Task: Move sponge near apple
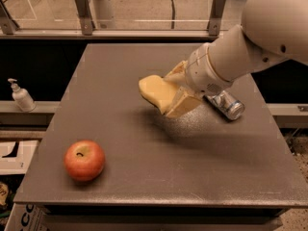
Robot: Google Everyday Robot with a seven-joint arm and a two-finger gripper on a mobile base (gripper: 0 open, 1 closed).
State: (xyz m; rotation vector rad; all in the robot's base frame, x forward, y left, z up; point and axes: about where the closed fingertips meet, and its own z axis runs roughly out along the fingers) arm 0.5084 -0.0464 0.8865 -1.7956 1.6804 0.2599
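The red-orange apple [84,160] sits near the front left corner of the dark grey table [120,81]. The pale yellow sponge [154,91] is held in the air above the table's middle, to the right of and behind the apple. My gripper [174,95] comes in from the right on a white arm and is shut on the sponge, its cream fingers [184,105] clamping the sponge's right end. The sponge casts a shadow on the table below.
A silver-and-blue drink can [226,105] lies on its side on the table just behind the gripper. A white soap dispenser [21,96] stands on a ledge left of the table. A railing runs along the far side.
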